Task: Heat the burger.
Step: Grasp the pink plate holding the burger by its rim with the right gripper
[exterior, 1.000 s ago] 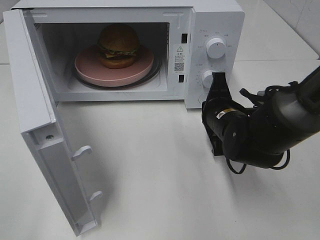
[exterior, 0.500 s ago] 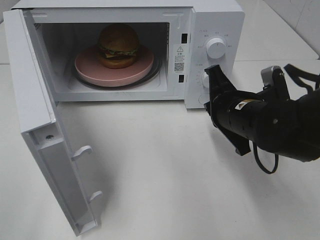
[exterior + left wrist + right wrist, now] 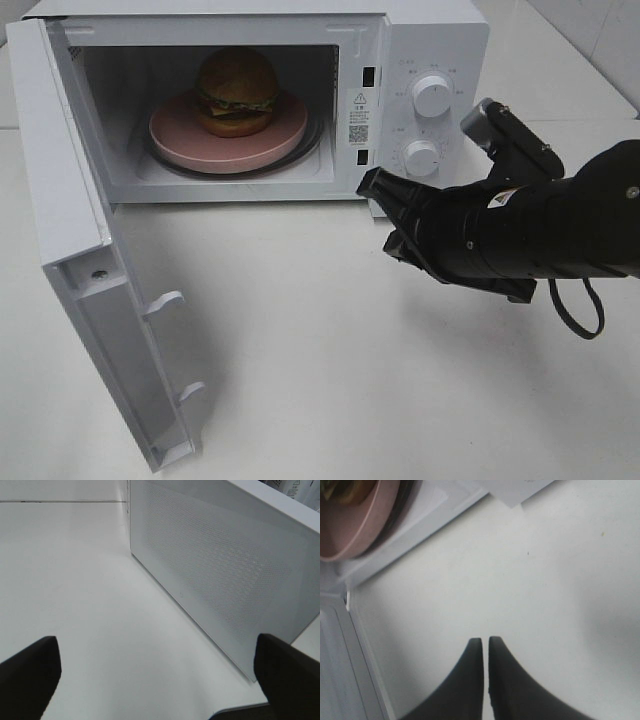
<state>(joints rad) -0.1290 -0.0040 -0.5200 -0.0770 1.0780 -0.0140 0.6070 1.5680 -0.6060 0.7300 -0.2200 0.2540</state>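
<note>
White table (image 3: 330, 400) carries everything. The microwave (image 3: 440, 40) sits at 12 o'clock in the high view. Its door (image 3: 75, 230) is swung wide and hangs out toward 8 o'clock.

Your right gripper (image 3: 368, 184) is at 3 o'clock, low beside the control panel, with its tips aimed to 9 o'clock at the cavity's front corner. The jaws are pressed together and hold nothing; the wrist view (image 3: 485, 641) agrees.

Your left gripper (image 3: 155, 642) is out of the high view. Its own camera shows the fingers spread wide and empty, near a perforated panel (image 3: 220, 565). I cannot tell whether that is the door or a side wall.

The pink plate (image 3: 285, 130) lies inside the cavity, and the burger (image 3: 237, 85) sits upright on its middle.

Loading looks done, so the step in hand is closing up. Next you need to:
- Pull the right arm clear of the door's swing.
- Push the door round from 8 o'clock until it latches.
- Turn the lower knob (image 3: 421, 157), which sits at 6 o'clock of the upper knob (image 3: 432, 95).
</note>
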